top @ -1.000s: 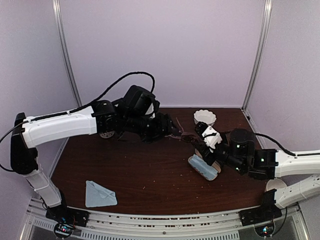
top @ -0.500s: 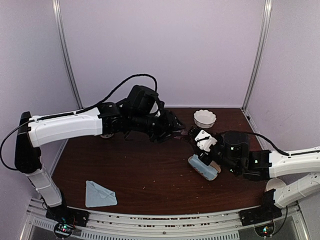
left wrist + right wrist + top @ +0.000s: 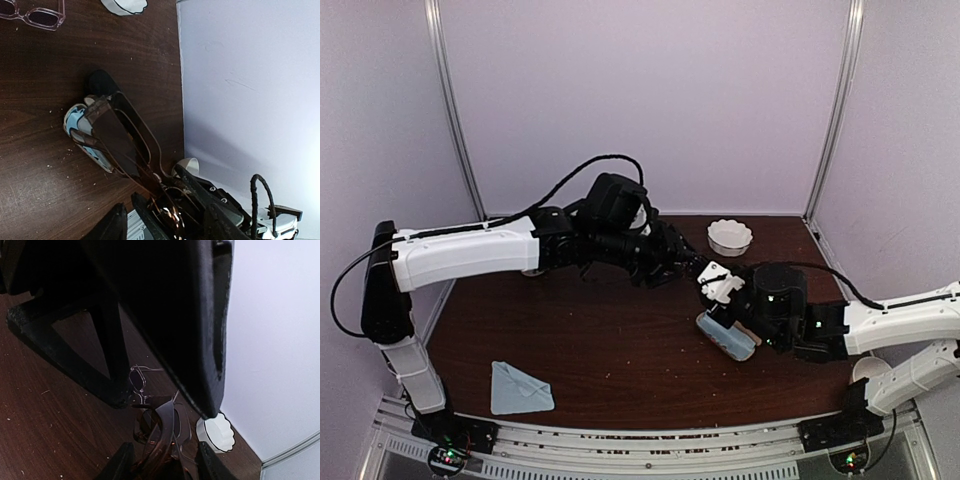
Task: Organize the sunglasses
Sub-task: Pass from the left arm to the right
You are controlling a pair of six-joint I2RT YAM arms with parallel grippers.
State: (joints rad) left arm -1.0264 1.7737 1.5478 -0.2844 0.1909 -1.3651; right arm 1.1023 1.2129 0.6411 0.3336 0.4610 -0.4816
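Handover of the dark sunglasses [image 3: 116, 137], or a steadying hold for folding the arms: cannot tell which, but plainly the first pair's step. Held clear of the table [image 3: 590, 330], centre right of the top view, just up and left of the pale case [image 3: 728, 338]; mid-frame in the left wrist view, brown lenses in front of that case. Clamped at one end by the right claw [image 3: 164, 450], judging by the brown frame filling the gap between the fingers at the bottom of the right wrist view. Straddled by the left claw [image 3: 165, 210], half open and closing, fingers to either side of the pair and of the right claw's tip, bare table showing between finger and frame in the right wrist view.

Second pair, the pink glasses [image 3: 35, 16], flat on the table at the upper left of the left wrist view, well apart from both claws, untouched.

Next, most likely: keep bringing the left claw's fingers together slowly on a solid part of the frame, not on a lens or a thin arm, and keep off the right claw's fingers. Hold the right grip until sure of the left one; loosen only then. Risks a twisted or dropped pair otherwise.
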